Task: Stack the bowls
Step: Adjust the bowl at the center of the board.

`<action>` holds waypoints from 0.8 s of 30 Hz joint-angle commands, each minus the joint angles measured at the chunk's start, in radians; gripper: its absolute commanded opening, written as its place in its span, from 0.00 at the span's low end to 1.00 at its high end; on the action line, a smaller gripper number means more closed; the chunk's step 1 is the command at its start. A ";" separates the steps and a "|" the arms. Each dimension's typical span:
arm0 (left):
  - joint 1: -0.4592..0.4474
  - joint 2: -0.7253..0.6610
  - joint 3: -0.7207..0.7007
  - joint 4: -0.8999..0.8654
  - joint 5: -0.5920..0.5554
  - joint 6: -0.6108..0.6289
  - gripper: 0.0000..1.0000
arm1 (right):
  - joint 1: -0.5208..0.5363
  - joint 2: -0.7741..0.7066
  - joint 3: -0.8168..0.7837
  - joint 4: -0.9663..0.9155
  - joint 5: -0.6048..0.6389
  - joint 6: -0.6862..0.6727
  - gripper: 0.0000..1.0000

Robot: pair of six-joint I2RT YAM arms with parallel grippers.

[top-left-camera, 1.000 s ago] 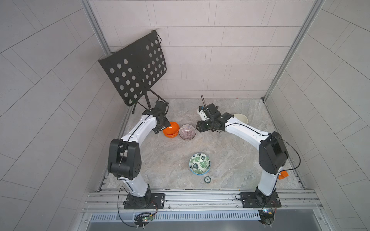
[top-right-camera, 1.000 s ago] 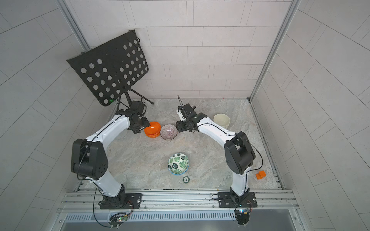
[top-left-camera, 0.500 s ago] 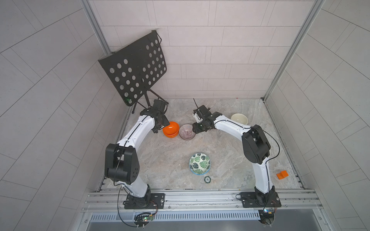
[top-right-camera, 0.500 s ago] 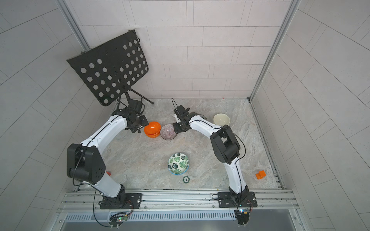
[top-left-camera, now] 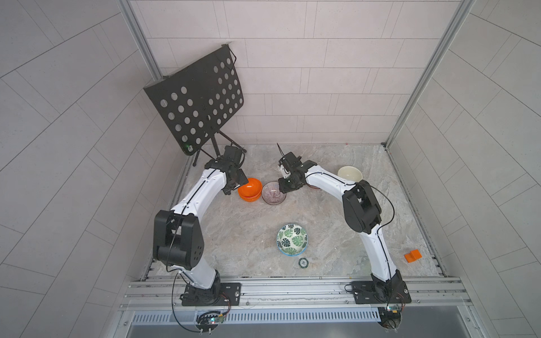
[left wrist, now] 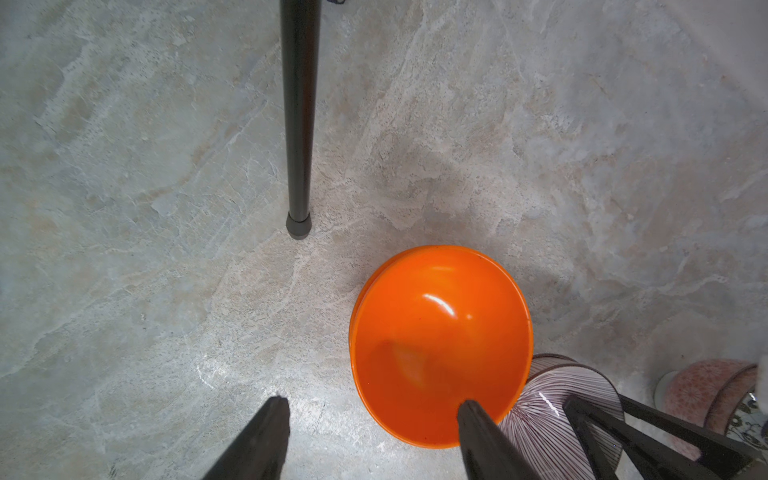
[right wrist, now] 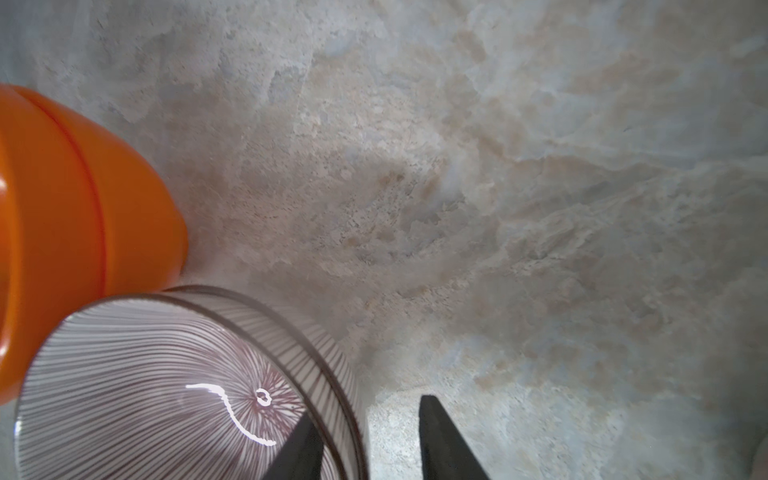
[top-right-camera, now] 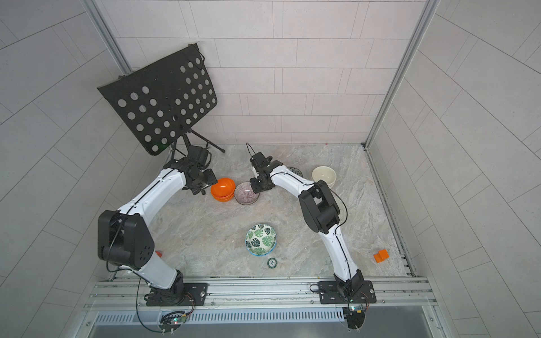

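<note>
Right fingers (right wrist: 440, 436) have narrowed over the last second, and the right arm's elbow has folded in. They now straddle the rim of the purple radial-striped bowl (right wrist: 166, 395), one finger inside and one outside. A strip of counter (right wrist: 540, 208) still shows between the outer finger and the bowl wall, so it isn't pinched yet; this reads as closing for a rim grasp.

The purple bowl sits on the counter just beside the orange bowls (top-left-camera: 249, 188), seemingly touching them. The orange ones are nested two deep, on the far side of the purple bowl from those fingers.

Left fingers (left wrist: 478, 436) are unchanged: wide, one tip over the orange stack's inside, the other over bare counter, holding nothing.

Judgement: the orange pair is done and the purple bowl is next to lift. The green leaf-print bowl (top-left-camera: 292, 239) and cream-white bowl (top-left-camera: 349, 175) are well apart from both sets of fingers.
</note>
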 commanded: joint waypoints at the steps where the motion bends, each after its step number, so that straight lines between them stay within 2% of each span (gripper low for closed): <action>1: -0.002 -0.024 0.002 -0.013 0.001 0.017 0.66 | 0.006 0.017 0.040 -0.041 0.005 -0.001 0.32; 8: -0.001 -0.024 -0.005 -0.008 0.003 0.017 0.66 | -0.001 0.015 0.041 -0.038 0.013 0.006 0.21; 24: -0.001 -0.012 -0.008 0.007 0.009 0.017 0.66 | -0.043 0.013 0.038 -0.002 0.019 0.028 0.19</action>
